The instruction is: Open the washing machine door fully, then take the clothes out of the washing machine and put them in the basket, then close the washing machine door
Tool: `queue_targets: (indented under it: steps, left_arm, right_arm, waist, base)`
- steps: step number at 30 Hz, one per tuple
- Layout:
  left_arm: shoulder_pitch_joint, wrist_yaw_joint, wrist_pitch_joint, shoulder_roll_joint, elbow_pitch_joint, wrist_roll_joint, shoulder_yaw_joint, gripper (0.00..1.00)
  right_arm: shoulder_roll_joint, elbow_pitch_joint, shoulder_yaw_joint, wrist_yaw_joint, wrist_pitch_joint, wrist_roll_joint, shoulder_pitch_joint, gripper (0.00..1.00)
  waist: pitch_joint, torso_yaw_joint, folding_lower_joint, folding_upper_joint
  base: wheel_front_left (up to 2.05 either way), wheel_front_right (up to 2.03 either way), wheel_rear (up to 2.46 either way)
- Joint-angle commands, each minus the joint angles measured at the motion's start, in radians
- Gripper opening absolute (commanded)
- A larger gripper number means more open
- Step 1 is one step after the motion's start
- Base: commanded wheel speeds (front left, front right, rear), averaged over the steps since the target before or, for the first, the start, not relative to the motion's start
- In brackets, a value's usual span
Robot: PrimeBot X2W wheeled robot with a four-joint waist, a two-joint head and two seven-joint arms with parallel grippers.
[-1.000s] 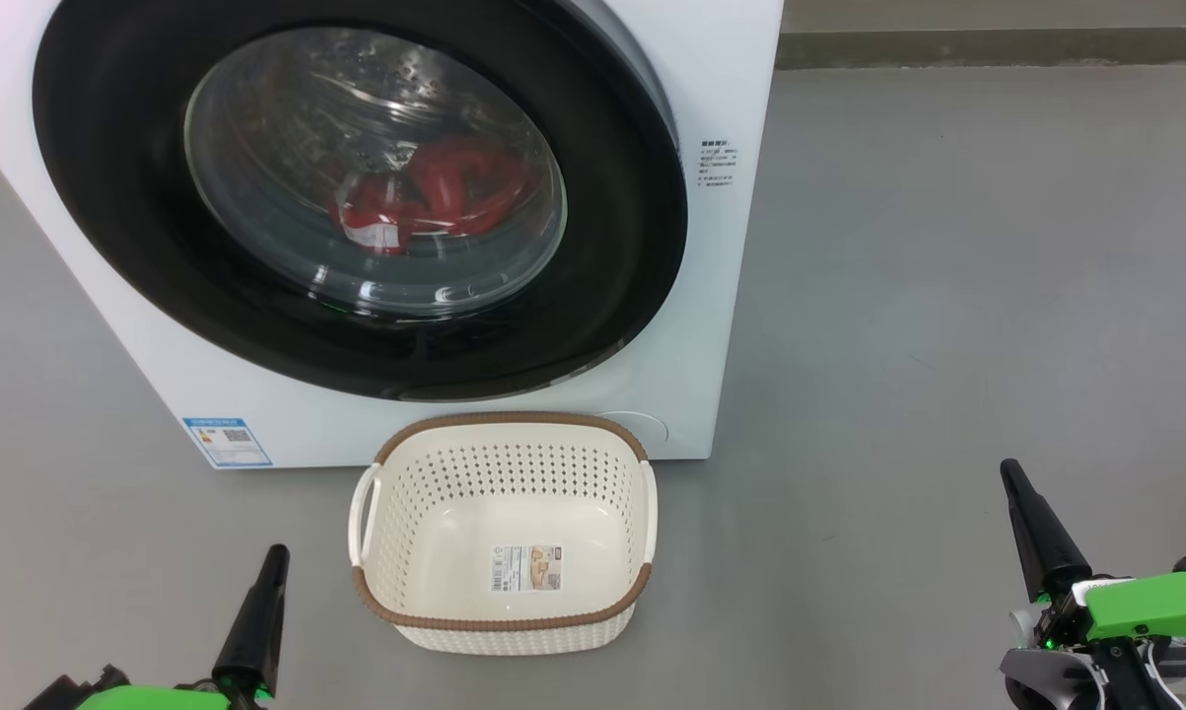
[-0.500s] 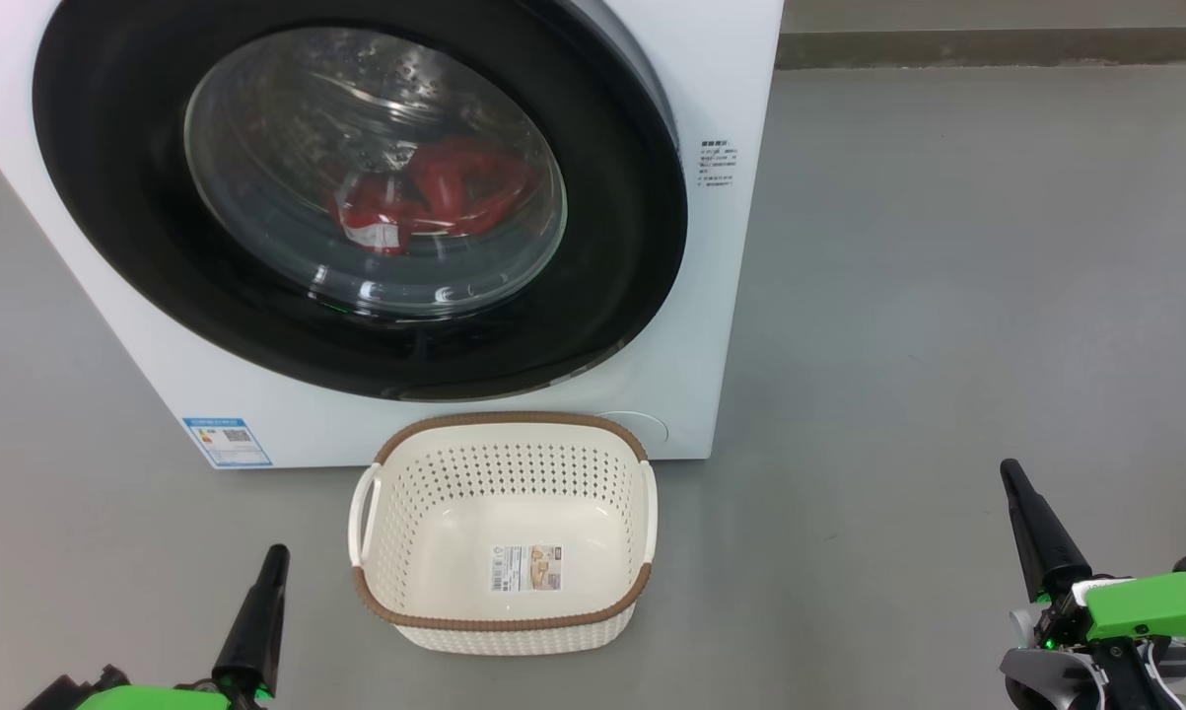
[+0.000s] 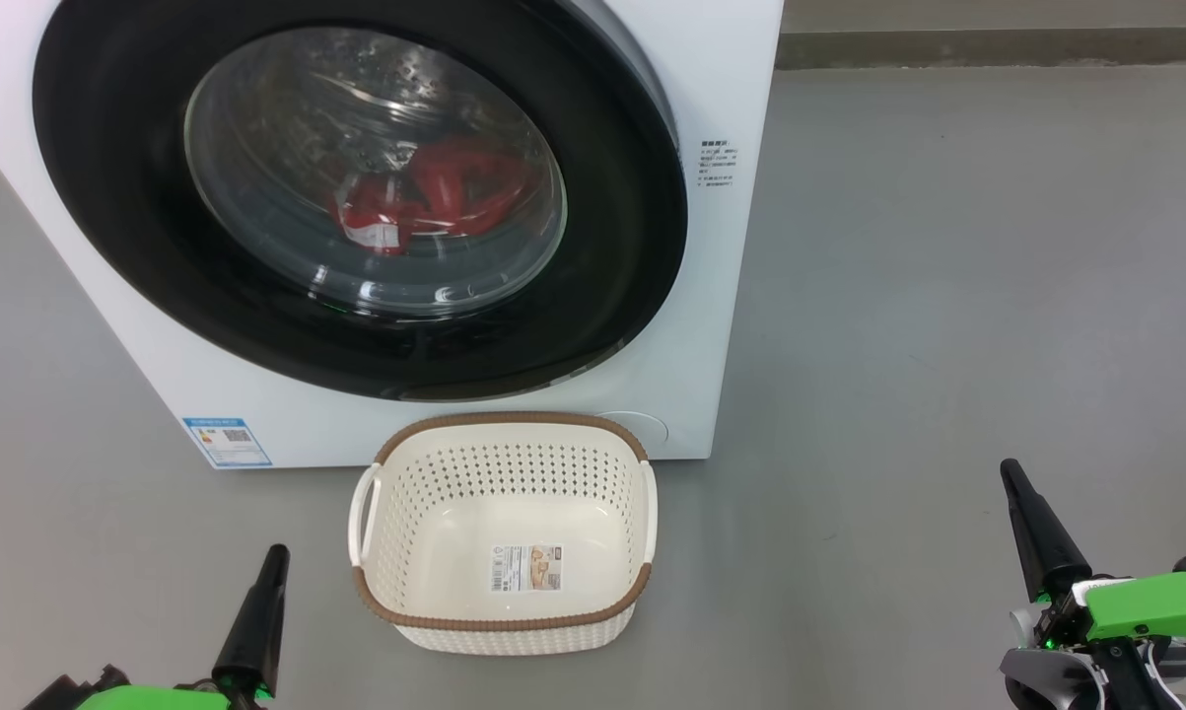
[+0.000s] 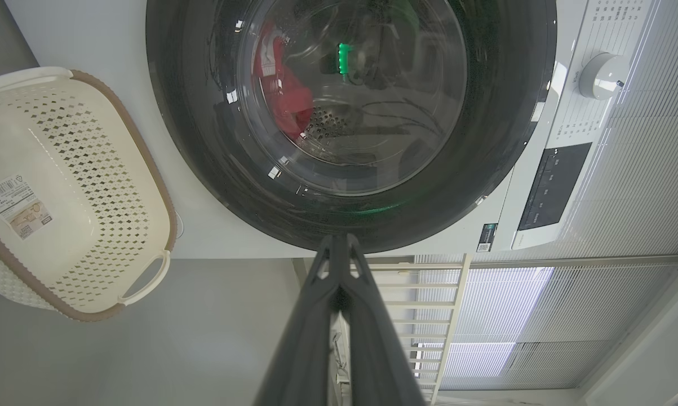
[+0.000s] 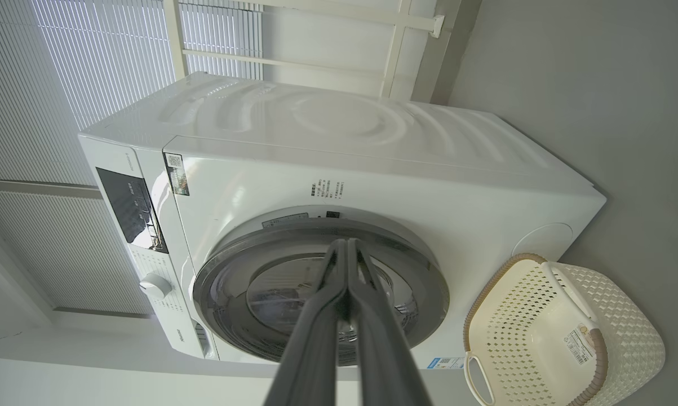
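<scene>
Fingers of the left gripper (image 3: 273, 560) are pressed together into one dark spike at the lower left of the head view, pointing up the frame over the grey floor (image 3: 947, 296) with nothing between them; the left wrist view shows the same pair meeting at their tips in the lower middle, just under the black rim of the door (image 4: 186, 141). Fingers of the right gripper (image 3: 1011, 473) are likewise together and grip nothing, rising at the lower right of the head view from a green wrist housing (image 3: 1145, 603), well apart from the basket (image 3: 504, 623). The washing machine (image 3: 740, 296) takes up the upper left of the head view, a white box with a blue sticker (image 3: 226, 441) at its lower left corner and a small printed label (image 3: 717, 163) near its right edge. Its round door sits shut against the front, a glossy black rim around a bulging glass window (image 3: 257, 118). Through that glass, left of centre in the upper half, the red clothes (image 3: 435, 192) with a white patch lie inside the steel drum (image 3: 425, 74). The basket stands upright on the floor at the lower centre, just in front of the machine and below the door, its paper label (image 3: 526, 569) showing on the bottom. In the left wrist view a white dial (image 4: 601, 76) and a dark control panel (image 4: 553, 186) sit at the upper right.
</scene>
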Motion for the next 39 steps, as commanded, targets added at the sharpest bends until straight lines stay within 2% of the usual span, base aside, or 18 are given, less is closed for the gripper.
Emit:
queue_targets:
  steps: [1, 5, 6, 11, 15, 22, 30, 39]
  left_arm:
    - [-0.042, -0.007, 0.003, 0.011, -0.026, -0.004, 0.035, 0.0]
    - [-0.042, -0.007, 0.003, 0.011, -0.026, -0.004, 0.035, 0.0]
    - [0.001, 0.0, 0.0, 0.0, 0.003, 0.0, -0.001, 1.0]
    - [0.019, 0.0, -0.007, -0.008, 0.026, 0.004, -0.007, 1.0]
    - [0.023, 0.0, -0.019, -0.008, 0.016, 0.014, -0.008, 1.0]
    - [0.031, 0.0, -0.04, -0.007, -0.002, 0.066, -0.01, 1.0]
    - [0.039, -0.001, -0.064, -0.005, -0.017, 0.161, -0.011, 1.0]
    - [0.05, 0.004, -0.094, -0.004, -0.041, 0.329, -0.009, 1.0]
  right_arm:
    - [-0.008, -0.029, 0.019, -0.001, 0.006, -0.002, -0.043, 0.0]
    - [-0.008, -0.029, 0.019, -0.001, 0.006, -0.002, -0.043, 0.0]
    - [0.001, 0.004, 0.001, 0.0, 0.0, 0.0, 0.001, 1.0]
    - [0.012, 0.031, 0.009, 0.0, -0.007, -0.001, 0.019, 1.0]
    - [0.011, 0.029, 0.016, 0.0, -0.02, -0.01, 0.022, 1.0]
    - [0.005, 0.025, 0.029, 0.0, -0.041, -0.047, 0.028, 1.0]
    - [-0.008, 0.022, 0.053, 0.0, -0.064, -0.116, 0.032, 1.0]
    - [-0.027, 0.03, 0.09, 0.0, -0.094, -0.233, 0.039, 1.0]
  waist:
    - [0.0, 0.0, -0.0001, 0.0]
    - [0.0, 0.0, -0.0001, 0.0]
    - [0.0, 0.0, 0.0, 0.0]
    - [0.001, 0.0, 0.0, 0.0]
    - [-0.001, 0.003, 0.0021, 0.0]
    - [0.0, 0.007, 0.0, 0.0]
    - [-0.001, 0.011, 0.0, 0.0]
    - [-0.001, 0.017, 0.0, 0.0]
  base:
    - [0.0, 0.0, 0.0]
    - [0.0, 0.0, 0.0]
    - [0.0, 0.0, 0.0]
    - [0.0, 0.0, 0.0]
    - [0.0, 0.0, 0.0]
    - [0.0, 0.0, 0.0]
    - [0.0, 0.0, 0.0]
    - [0.0, 0.0, 0.0]
